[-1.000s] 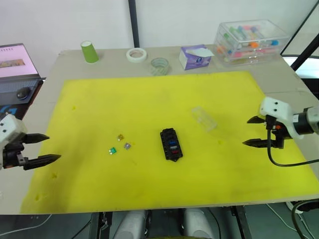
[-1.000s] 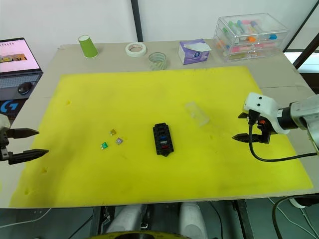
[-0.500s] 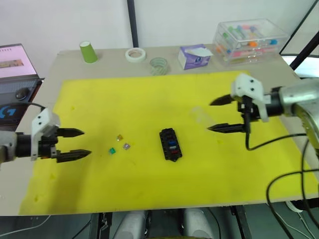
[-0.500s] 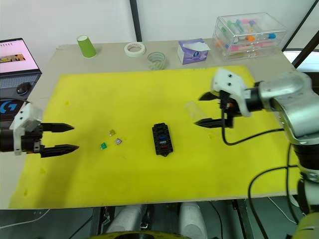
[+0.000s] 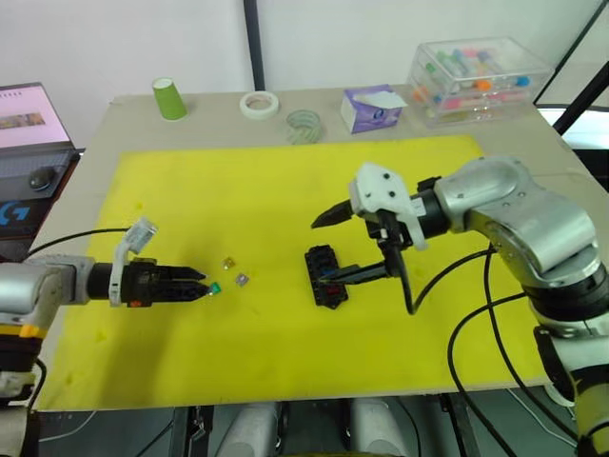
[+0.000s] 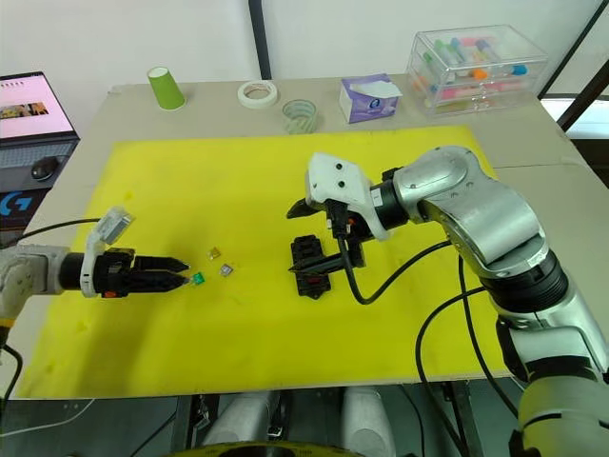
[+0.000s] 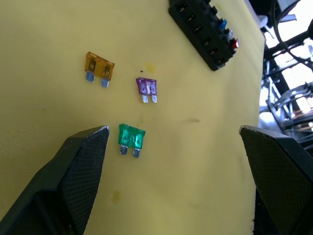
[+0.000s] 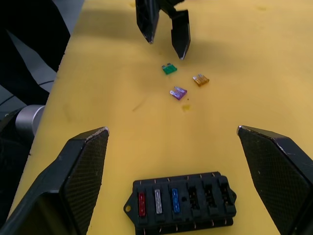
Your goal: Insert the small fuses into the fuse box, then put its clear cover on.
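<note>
Sitting mid-mat on the yellow foam mat [image 5: 285, 190], the fuse box [image 5: 326, 276] holds red, clear and blue fuses, three slots empty. The right gripper [image 5: 341, 248] straddles it, fingers spread wide. Left of the box lie the amber fuse [image 7: 99, 67], purple fuse [image 7: 146, 87] and green fuse [image 7: 131, 138]; the left gripper [image 5: 198, 286], fingers parted, points at the green one.

Three loose fuses [image 7: 131, 139] left of fuse box [image 5: 325, 276], on mat [image 5: 285, 352]
</note>
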{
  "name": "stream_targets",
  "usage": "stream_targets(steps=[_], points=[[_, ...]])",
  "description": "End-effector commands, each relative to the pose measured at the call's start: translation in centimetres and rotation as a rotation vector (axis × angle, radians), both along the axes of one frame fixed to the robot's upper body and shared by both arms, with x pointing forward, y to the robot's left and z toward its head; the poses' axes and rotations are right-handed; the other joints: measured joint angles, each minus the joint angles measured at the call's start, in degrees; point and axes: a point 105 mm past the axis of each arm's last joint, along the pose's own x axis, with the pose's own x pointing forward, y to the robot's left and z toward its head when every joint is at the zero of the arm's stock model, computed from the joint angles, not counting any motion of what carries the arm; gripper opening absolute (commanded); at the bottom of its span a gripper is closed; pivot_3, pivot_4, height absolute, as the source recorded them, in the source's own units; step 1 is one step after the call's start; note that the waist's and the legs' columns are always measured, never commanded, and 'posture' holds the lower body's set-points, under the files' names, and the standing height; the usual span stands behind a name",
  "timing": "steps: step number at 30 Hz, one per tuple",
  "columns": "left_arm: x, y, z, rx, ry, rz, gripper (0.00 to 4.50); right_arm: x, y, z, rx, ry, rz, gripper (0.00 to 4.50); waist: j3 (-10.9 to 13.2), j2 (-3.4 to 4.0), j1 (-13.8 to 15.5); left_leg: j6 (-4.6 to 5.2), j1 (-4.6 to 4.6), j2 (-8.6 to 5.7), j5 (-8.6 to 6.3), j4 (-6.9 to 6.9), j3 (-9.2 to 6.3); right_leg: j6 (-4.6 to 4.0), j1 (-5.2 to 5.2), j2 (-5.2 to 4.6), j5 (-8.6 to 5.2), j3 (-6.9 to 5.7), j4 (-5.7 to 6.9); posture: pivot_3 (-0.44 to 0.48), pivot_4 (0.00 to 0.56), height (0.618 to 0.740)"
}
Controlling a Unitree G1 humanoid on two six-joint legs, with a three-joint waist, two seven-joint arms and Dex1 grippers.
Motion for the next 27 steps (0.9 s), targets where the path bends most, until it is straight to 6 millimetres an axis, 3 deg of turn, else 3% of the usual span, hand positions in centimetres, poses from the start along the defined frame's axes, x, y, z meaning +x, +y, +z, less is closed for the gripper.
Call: stream_targets(steps=[1,8,18,27], points=[[0.2,0.1,-0.5,-0.023,0.043,0.011,4.5,-0.2,0.4,0.8,0.005,-0.061,0.011,4.47,0.0,0.0,0.0,0.0,0.0,0.0,0.0,0.0,0.0,0.0,-0.01,0.0,0.0,0.0,0.01,0.0,0.15,0.74],[0.5,-0.7,-1.5,-0.034,0.084,0.005,4.5,-0.2,0.3,0.5,-0.006,-0.067,0.003,4.47,0.0,-0.01,0.2,0.0,0.0,-0.03,0.0,0.02,0.0,0.0,0.01,-0.03,0.0,0.0,0.01,0.0,0.15,0.74],[-0.7,-2.3,-2.1,-0.048,0.131,-0.081,4.5,0.3,0.3,0.0,-0.02,-0.078,-0.02,4.47,0.0,0.0,0.2,0.0,0.0,-0.04,0.0,0.03,0.0,0.0,0.02,-0.05,0.0,0.01,0.02,0.0,0.15,0.74],[-0.7,-1.6,-2.8,-0.011,0.13,-0.066,4.5,0.4,0.2,-0.2,-0.03,-0.088,-0.025,4.47,0.0,0.0,0.1,0.0,0.0,-0.04,0.0,0.02,0.0,0.0,0.01,-0.05,0.0,0.01,0.02,0.0,0.15,0.74]])
